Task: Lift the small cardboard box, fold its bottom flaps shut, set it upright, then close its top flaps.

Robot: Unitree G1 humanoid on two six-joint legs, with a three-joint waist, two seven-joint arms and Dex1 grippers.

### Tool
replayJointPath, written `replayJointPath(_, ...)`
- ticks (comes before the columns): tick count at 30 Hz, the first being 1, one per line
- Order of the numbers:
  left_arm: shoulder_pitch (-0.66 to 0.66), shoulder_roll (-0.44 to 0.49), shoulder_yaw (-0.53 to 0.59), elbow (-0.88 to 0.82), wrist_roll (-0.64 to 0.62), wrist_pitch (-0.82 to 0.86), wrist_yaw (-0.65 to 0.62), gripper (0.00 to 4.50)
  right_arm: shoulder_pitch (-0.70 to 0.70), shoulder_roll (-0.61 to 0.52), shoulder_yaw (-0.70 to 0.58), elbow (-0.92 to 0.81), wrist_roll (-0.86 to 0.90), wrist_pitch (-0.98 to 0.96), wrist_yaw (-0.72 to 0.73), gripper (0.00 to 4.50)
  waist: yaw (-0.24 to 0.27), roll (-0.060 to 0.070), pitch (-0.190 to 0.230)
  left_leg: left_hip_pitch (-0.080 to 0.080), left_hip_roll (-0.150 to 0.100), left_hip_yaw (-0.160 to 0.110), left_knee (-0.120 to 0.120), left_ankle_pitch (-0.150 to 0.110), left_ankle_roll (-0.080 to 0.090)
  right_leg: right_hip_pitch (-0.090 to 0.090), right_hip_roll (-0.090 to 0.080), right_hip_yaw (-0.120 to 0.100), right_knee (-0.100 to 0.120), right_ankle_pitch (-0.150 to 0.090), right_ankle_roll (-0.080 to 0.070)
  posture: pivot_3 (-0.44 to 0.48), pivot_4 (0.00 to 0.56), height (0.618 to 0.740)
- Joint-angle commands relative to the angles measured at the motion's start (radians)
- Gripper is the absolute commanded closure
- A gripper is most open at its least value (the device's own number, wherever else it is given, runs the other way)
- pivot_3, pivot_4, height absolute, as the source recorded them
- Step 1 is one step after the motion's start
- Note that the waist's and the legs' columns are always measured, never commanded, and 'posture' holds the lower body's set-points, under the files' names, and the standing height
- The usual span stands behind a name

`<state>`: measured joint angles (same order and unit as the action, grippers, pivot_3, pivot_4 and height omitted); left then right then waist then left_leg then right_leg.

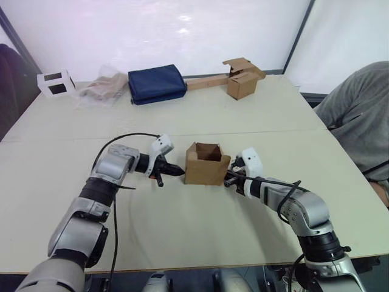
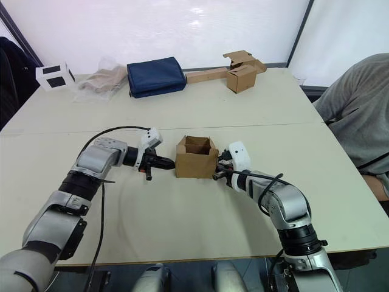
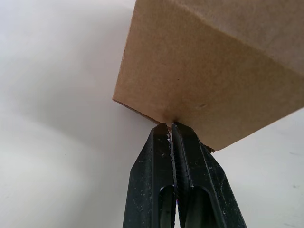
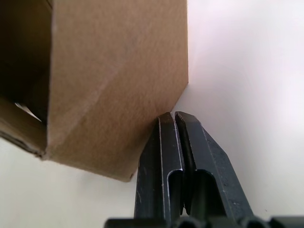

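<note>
Pale worktop (image 1: 200,255) | small cardboard box (image 1: 203,171) upright (top open) | left hand (image 1: 176,171) closed, tips touching its wall | right hand (image 1: 228,180) closed, touching opposite wall

Both arms were built of rounded silver-grey metal segments joined by black collars. A white, angular plastic housing sat at each wrist, just behind the gripper. The left gripper (image 1: 177,171) and the right gripper (image 1: 227,180) each carried two slim black fingers with a matte, faintly speckled surface and a long slot cut near the base of each finger (image 3: 161,190). A thin black cable looped freely above the left forearm, and another curled over the right forearm near its elbow.
</note>
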<state>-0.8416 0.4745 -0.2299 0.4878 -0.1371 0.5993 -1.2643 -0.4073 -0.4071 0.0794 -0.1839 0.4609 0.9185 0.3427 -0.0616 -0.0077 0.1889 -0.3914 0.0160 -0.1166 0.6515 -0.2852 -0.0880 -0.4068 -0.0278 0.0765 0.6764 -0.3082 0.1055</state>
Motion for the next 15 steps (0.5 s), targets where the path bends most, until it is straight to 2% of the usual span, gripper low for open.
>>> replayJointPath(1, 0.009, 0.034, 0.01, -0.039, -0.013, -0.019, -0.023, 4.41, -0.009, -0.023, -0.003, -0.002, -0.028, -0.042, 0.04, 4.5, -0.003, 0.0, 0.0, 0.0, 0.0, 0.0, 0.0, 0.0, 0.0, 0.0, 0.0, 0.0, 0.0, 0.0, 0.0, 0.0, 0.15, 0.74)
replayJointPath(5, 0.01, 0.056, 0.018, -0.043, -0.015, -0.032, -0.026, 4.41, -0.006, -0.037, -0.024, 0.005, -0.047, -0.065, 0.06, 4.5, -0.006, 0.0, 0.0, 0.0, 0.0, 0.0, 0.0, 0.0, 0.0, 0.0, 0.0, 0.0, 0.0, 0.0, 0.0, 0.0, 0.15, 0.74)
replayJointPath(9, -0.026, 0.044, 0.14, -0.057, -0.111, -0.082, -0.015, 4.41, -0.014, -0.026, -0.117, 0.005, -0.032, -0.19, 0.085, 4.5, -0.005, 0.0, 0.0, 0.0, 0.0, 0.0, 0.0, 0.0, 0.0, 0.0, 0.0, 0.0, 0.0, 0.0, 0.0, 0.0, 0.15, 0.74)
replayJointPath(15, -0.08, 0.009, 0.237, -0.112, -0.249, 0.032, 0.004, 4.41, -0.042, 0.024, -0.193, -0.006, 0.051, -0.247, 0.148, 4.5, -0.007, 0.0, 0.0, 0.0, 0.0, 0.0, 0.0, 0.0, 0.0, 0.0, 0.0, 0.0, 0.0, 0.0, 0.0, 0.0, 0.15, 0.74)
